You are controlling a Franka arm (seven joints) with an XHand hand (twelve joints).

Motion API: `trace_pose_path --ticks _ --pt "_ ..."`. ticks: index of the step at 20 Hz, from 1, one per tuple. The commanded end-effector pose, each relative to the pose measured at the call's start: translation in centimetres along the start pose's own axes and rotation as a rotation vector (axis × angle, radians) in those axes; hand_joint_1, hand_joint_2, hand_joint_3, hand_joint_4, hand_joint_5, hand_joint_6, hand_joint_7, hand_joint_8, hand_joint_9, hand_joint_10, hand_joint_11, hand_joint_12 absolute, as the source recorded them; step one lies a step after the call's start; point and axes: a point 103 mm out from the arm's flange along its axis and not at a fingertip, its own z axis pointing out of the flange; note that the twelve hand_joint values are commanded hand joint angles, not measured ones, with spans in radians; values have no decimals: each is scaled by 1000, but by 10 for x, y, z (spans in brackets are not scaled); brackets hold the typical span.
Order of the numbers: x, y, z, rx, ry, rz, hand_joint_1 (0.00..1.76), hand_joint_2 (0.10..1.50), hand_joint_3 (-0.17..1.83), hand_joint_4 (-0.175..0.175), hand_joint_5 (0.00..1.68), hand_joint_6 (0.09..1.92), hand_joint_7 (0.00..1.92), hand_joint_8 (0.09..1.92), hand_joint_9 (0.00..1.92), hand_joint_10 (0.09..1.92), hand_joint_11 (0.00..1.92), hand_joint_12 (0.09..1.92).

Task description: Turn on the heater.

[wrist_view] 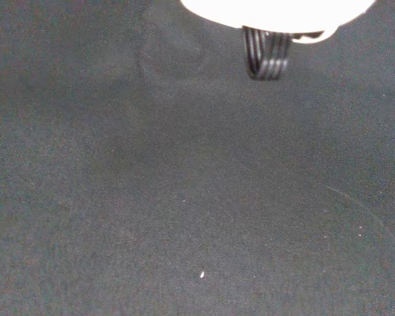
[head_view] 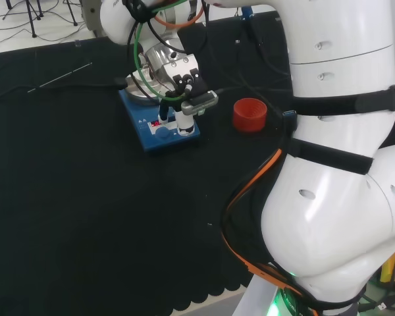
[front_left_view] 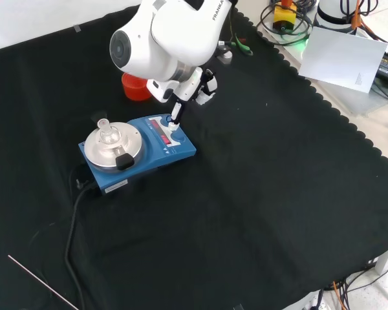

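The heater is a blue box with a round silver plate, and a small clear glass flask stands on that plate. Its front panel carries a red display and knobs. In the front view the hand hangs over the panel, with one straight finger pointing down onto a knob. The head view shows the heater under the hand, whose fingertips reach the panel beside the red display. Nothing is held. In the wrist view a blurred white part of the hand shows above black cloth.
A red cup stands behind the heater in the front view, and to its right in the head view. The heater's black cable runs toward the cloth's near edge. A thin rod lies on the cloth at the front left.
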Motion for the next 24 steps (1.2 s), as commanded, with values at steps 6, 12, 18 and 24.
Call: trace_pose_path --ticks 6,12,18,24 --pt "-9 2 3 16 2 -7 1482 609 1154 -10 222 87 1777 1920 1909 1695 1792 1508" --pt "-9 2 4 18 2 -10 1482 608 1156 -9 223 87 1777 1920 1909 1694 1791 1508" --pt "-9 2 5 20 2 -15 1482 607 1159 -9 225 87 1776 1920 1909 1694 1790 1508" --pt "-8 2 6 20 2 -19 1482 606 1160 -9 227 87 1775 1920 1908 1693 1788 1508"
